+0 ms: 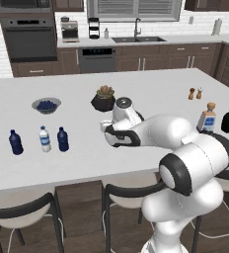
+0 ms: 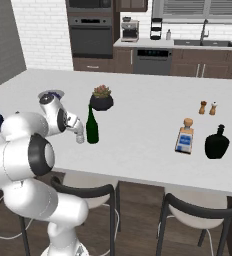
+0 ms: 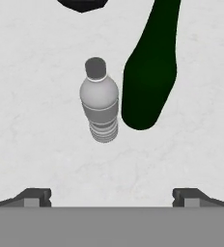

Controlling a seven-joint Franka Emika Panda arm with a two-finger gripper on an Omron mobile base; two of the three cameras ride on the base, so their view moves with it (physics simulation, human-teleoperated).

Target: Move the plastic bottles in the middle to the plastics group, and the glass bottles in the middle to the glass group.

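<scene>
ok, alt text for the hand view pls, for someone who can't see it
Looking down on a white counter: a small clear greyish plastic bottle stands just beside a tall dark green glass bottle, with the edge of a black pot at the top. The hand is above them, open, its two dark fingertips spread wide and holding nothing.

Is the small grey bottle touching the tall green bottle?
Apart. In the hand view a strip of white counter shows between the grey bottle and the green bottle.
</scene>
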